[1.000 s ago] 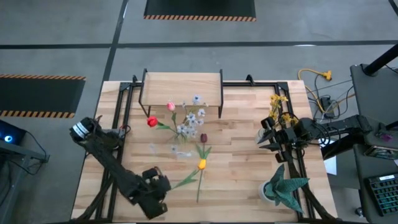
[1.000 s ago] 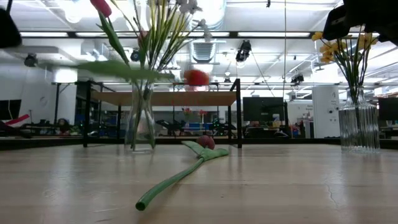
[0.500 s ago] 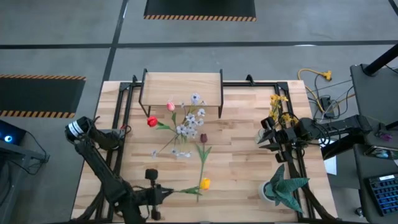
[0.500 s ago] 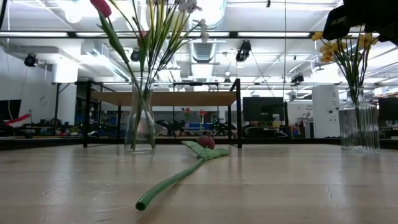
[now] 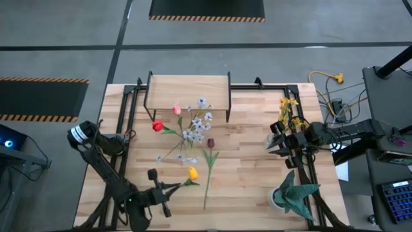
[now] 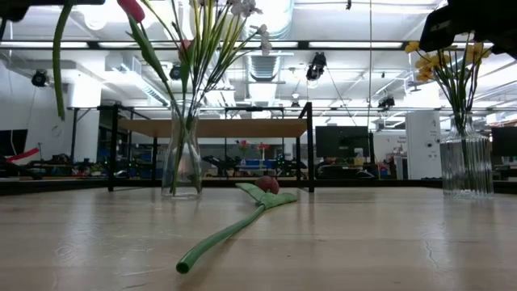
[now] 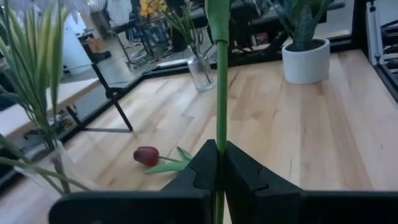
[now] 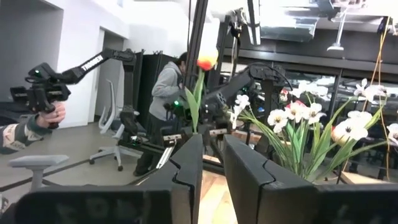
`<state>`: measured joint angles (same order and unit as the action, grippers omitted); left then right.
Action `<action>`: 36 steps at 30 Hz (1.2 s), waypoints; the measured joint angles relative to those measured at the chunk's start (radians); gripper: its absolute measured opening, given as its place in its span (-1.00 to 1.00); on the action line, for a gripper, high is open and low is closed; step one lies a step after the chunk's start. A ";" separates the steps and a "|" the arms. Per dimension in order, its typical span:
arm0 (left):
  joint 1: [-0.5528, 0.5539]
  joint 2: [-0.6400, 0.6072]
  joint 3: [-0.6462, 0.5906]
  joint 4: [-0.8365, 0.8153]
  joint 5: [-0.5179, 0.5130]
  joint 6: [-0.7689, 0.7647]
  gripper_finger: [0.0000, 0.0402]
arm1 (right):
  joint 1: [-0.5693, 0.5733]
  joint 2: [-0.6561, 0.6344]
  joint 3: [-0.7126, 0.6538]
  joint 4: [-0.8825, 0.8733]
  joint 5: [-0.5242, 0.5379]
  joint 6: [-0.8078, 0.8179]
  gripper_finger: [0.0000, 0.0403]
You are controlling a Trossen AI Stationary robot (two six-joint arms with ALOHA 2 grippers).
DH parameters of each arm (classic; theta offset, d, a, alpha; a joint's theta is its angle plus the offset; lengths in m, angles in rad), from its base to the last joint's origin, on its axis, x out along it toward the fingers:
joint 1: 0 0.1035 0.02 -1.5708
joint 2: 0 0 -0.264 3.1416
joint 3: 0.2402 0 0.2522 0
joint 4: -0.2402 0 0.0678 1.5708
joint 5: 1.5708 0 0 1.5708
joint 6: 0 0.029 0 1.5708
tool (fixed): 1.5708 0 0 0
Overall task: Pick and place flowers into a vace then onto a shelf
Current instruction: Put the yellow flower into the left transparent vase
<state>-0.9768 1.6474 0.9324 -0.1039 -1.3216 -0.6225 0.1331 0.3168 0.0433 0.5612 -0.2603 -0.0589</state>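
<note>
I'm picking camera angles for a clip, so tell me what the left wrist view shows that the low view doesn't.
Only the left wrist view shows the left gripper shut on the yellow tulip's stem, and the white-potted plant. Only the low view shows the blooms above the clear vase. Both show the dark maroon tulip lying on the table and the ribbed vase of yellow blooms.

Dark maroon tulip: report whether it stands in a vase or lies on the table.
Lying on the table. The dark maroon tulip rests flat on the wooden table, stem stretched along the boards, outside the glass vase.
</note>
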 joint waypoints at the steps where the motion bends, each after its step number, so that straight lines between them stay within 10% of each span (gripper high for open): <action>1: 0.000 0.000 -0.016 0.039 0.000 0.016 -1.00 | 0.000 0.000 0.000 0.006 -0.002 -0.002 -0.72; 9: 0.000 -0.032 -0.070 0.224 0.011 0.186 -1.00 | 0.000 0.019 0.010 0.192 -0.007 -0.078 -0.48; 27: 0.003 -0.149 -0.071 0.224 -0.008 0.270 -1.00 | 0.123 0.351 0.440 -0.094 -0.027 -0.054 0.17; 36: 0.003 -0.150 -0.071 0.236 -0.009 0.273 -1.00 | 0.360 0.719 0.591 -0.045 0.406 -0.124 0.12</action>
<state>-0.9741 1.4979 0.8616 0.1324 -1.3304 -0.3491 0.4929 1.0362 0.6348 0.5161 0.1461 -0.1830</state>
